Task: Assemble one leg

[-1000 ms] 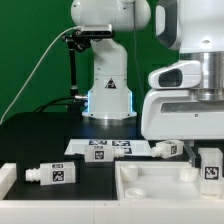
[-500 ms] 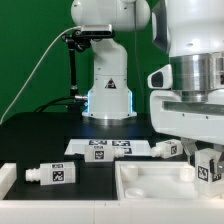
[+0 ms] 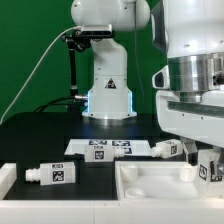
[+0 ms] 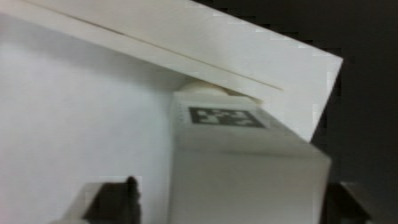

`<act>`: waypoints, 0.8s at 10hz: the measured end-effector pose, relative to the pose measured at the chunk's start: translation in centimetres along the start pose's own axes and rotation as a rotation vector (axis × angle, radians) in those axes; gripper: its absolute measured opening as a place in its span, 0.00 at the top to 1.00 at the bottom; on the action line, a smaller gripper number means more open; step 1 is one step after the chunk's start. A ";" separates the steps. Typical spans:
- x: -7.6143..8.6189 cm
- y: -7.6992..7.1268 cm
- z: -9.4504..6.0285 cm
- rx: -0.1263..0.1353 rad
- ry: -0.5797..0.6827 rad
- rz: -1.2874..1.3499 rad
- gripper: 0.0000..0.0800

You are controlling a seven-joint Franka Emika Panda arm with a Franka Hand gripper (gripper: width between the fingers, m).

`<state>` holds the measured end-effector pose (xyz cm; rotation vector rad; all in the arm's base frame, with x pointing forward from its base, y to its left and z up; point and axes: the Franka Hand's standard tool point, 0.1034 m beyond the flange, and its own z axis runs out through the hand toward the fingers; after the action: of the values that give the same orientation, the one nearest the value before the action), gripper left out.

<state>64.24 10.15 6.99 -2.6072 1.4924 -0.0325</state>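
A white leg point(image 3: 209, 166) with a black-and-white tag stands upright on the far right of the large white tray-like part point(image 3: 150, 186). In the wrist view the leg point(image 4: 249, 170) lies between my fingers, its nub end against the tray point(image 4: 80, 110). My gripper point(image 3: 210, 162) straddles the leg from above. A gap shows between one dark finger point(image 4: 118, 200) and the leg, so the jaws look open. Three more tagged legs lie on the black table, one at the exterior view's left point(image 3: 55, 173) and two behind the tray point(image 3: 166, 149).
The marker board point(image 3: 105, 148) lies flat behind the tray. The robot's white base point(image 3: 108, 90) stands at the back in front of a green screen. A white part point(image 3: 6, 178) pokes in at the exterior view's left edge.
The arm's hand has stayed nearly in place and turned over the leg. The leg has turned too, and the other parts have stayed in place.
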 end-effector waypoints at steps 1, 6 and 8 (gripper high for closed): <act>-0.1 -0.1 0.0 0.001 -0.001 -0.232 0.25; -0.6 -0.1 0.3 -0.005 -0.001 -0.713 0.19; -0.5 -0.1 0.3 -0.043 0.022 -1.136 0.19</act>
<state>64.05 10.69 6.71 -3.0766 -0.1461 -0.1380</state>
